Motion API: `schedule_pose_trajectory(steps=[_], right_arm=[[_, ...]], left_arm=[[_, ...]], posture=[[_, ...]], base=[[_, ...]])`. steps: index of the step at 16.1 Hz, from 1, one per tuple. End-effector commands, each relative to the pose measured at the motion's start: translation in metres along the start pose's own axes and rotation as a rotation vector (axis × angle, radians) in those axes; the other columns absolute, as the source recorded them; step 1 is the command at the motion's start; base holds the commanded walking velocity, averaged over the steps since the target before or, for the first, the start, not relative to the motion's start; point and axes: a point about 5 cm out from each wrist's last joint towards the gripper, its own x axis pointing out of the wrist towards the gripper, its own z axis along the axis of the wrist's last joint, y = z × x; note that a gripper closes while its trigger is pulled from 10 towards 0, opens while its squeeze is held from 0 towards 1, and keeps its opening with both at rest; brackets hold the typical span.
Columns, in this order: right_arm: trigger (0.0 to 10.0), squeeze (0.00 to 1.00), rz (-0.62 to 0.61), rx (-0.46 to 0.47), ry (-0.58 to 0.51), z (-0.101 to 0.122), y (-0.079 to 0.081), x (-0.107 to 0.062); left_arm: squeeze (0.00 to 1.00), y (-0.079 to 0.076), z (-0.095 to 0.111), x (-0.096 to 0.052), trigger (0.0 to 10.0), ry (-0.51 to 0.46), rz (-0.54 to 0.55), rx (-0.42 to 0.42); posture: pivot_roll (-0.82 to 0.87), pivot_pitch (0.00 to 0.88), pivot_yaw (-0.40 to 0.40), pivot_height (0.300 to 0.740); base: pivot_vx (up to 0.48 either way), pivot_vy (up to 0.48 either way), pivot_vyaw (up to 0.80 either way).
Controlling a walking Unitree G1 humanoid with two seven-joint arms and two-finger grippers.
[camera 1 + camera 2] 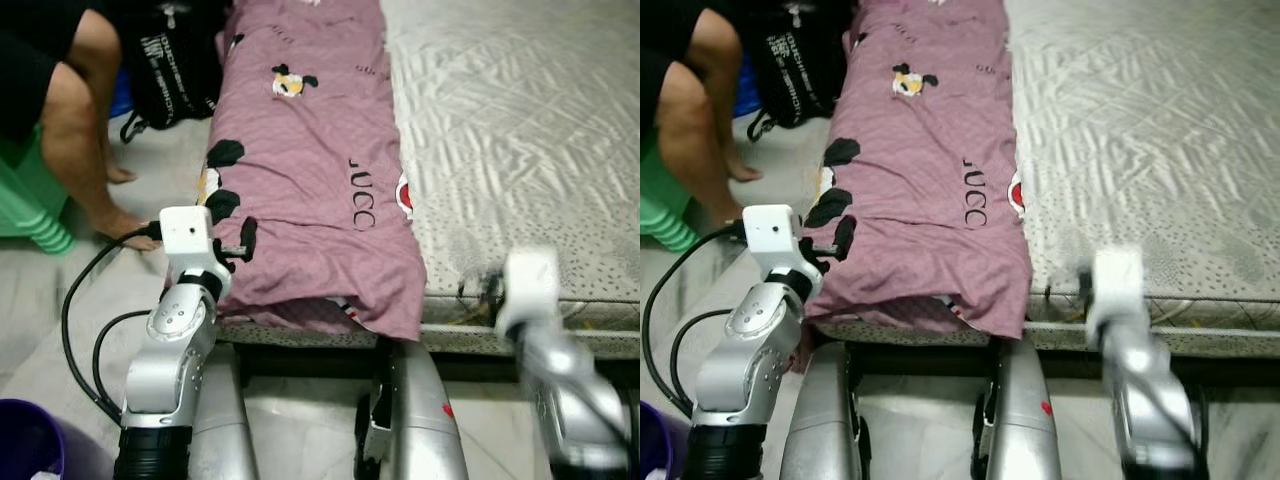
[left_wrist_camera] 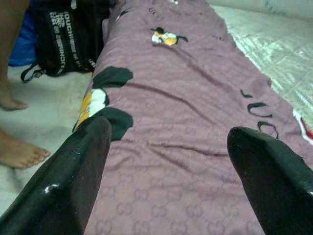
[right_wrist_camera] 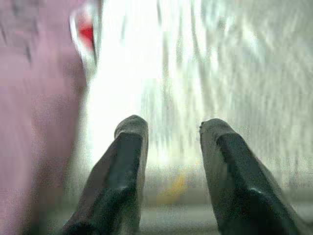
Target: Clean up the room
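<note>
A mauve blanket (image 1: 300,150) with cartoon prints and black letters lies lengthwise along the left strip of the bed, its near end drooping over the mattress edge. My left gripper (image 1: 236,247) is open at the blanket's near left corner, and in the left wrist view (image 2: 171,181) its wide-spread fingers (image 2: 78,171) hover well above the cloth. My right gripper (image 1: 488,288) is blurred at the near edge of the white quilted mattress (image 1: 520,120), to the right of the blanket. The right wrist view shows the gripper (image 3: 173,125) open with nothing between its fingers.
A person sits on a green stool (image 1: 30,205) at the left, bare feet (image 1: 125,228) on the floor near my left arm. A black backpack (image 1: 170,65) leans against the bed side. A purple bin (image 1: 28,445) stands at the lower left, and black cables (image 1: 80,300) trail from my arm.
</note>
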Motion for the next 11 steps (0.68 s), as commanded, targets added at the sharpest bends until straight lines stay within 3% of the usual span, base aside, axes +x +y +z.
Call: schedule_pose_trajectory(steps=[1,3,5,8,9,11], right_arm=[[10.0,1.0,0.011,0.026,-0.044,0.006,0.003,0.005],[10.0,1.0,0.147,0.121,-0.139,0.038,0.033,0.028],[10.0,1.0,0.283,0.134,-0.105,0.04,0.06,0.044],[10.0,1.0,0.472,0.116,0.086,0.009,0.094,0.06],[10.0,1.0,0.543,0.098,0.161,-0.003,0.1,0.06],[10.0,1.0,0.564,0.108,0.241,-0.024,0.095,0.061]], left_arm=[[0.0,0.001,0.004,0.001,10.0,-0.024,0.012,0.001],[0.0,0.002,0.013,0.003,10.0,-0.071,0.013,-0.024],[0.0,0.002,0.016,0.004,10.0,-0.087,0.011,-0.032],[0.0,0.0,0.017,0.004,10.0,-0.1,0.012,-0.039],[0.0,0.0,0.018,0.003,10.0,-0.106,0.018,-0.045],[0.0,0.0,0.016,0.002,10.0,-0.105,0.025,-0.05]], posture=[[0.04,0.085,0.002,0.55],[0.05,0.082,0.001,0.55],[0.06,0.082,-0.001,0.55],[0.09,0.093,-0.022,0.55],[0.09,0.098,-0.027,0.55],[0.09,0.113,-0.039,0.55]], base=[[0.0,0.0,0.0],[0.0,0.0,0.0],[0.0,0.0,0.0],[0.0,0.0,0.0],[0.0,0.0,0.0],[0.0,0.0,0.0]])
